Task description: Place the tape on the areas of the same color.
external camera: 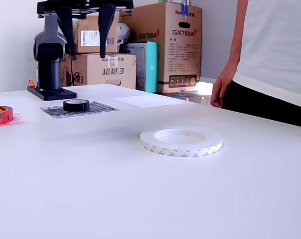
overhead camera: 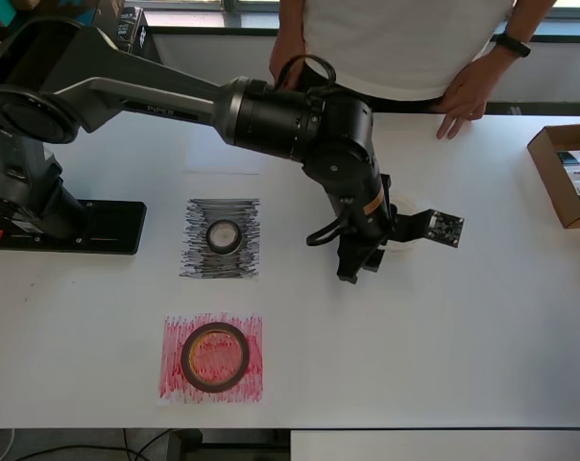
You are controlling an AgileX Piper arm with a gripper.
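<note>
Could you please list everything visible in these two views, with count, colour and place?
Black tape: one, on the black sheet.
Red tape: one, dark red, on the red sheet.
White tape: one, on bare table, under the arm in the overhead view.
White sheet: one, empty, beyond the black sheet in the exterior view.
Boxes: several, brown cardboard, behind the table.
Open box: one, brown, overhead view's right edge.
Person: one, white shirt, hand on the table's far edge.
Gripper: one, black, open, above the table.
</note>
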